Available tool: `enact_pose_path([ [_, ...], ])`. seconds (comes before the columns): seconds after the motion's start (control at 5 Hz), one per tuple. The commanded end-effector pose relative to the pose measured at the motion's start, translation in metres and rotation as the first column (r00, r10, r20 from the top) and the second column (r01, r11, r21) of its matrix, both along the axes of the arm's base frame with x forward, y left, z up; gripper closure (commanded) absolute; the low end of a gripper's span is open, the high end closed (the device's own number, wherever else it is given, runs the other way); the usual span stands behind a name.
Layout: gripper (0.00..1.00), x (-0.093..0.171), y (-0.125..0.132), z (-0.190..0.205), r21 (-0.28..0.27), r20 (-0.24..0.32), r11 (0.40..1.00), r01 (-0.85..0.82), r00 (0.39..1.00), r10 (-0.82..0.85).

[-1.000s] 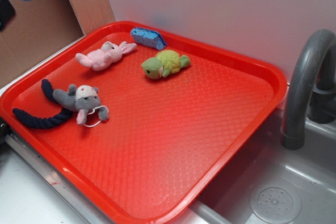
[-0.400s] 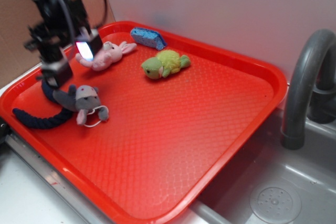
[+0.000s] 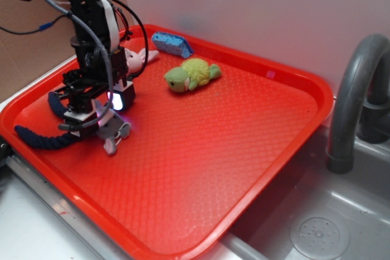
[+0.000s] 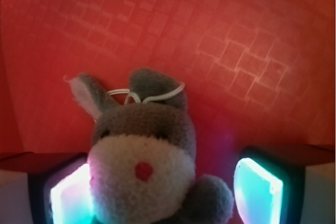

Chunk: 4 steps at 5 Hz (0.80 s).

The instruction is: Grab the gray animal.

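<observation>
Claw (image 3: 97, 109) spread wide, low over gray animal (image 4: 144, 166) on tray (image 3: 244, 126). Wrist view: animal between pads (image 4: 257, 184), nearer left one. Exterior: rope (image 3: 42, 138) beside.

From my remote station I see a plain white wall (image 3: 256, 10) behind the workspace, with a brown cardboard panel (image 3: 36, 47) at the far left. A gray sink (image 3: 329, 223) sits at lower right, its round drain (image 3: 319, 234) visible below a curved gray faucet (image 3: 353, 95). A pale counter edge (image 3: 30, 229) runs along the lower left. Lighting is even and soft.
</observation>
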State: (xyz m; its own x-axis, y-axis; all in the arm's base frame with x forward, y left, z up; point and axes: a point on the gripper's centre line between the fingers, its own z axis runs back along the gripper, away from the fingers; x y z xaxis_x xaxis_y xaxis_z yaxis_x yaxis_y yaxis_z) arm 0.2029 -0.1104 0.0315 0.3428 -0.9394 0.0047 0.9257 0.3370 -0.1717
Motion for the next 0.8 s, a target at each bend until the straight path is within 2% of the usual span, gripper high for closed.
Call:
enact_pose_path([
  [0.0,1.0,-0.016,-0.011,-0.008,0.028,0.009,0.999,0.041,0.999,-0.042],
  [0.2,1.0,-0.014,-0.011,0.013,0.067,0.063,0.998,0.019,0.998,-0.023],
  [0.4,1.0,0.002,-0.009,0.061,0.144,0.153,0.984,-0.106,0.985,0.084],
  [0.6,1.0,0.017,0.002,0.111,0.132,0.198,0.927,-0.352,0.925,0.324],
])
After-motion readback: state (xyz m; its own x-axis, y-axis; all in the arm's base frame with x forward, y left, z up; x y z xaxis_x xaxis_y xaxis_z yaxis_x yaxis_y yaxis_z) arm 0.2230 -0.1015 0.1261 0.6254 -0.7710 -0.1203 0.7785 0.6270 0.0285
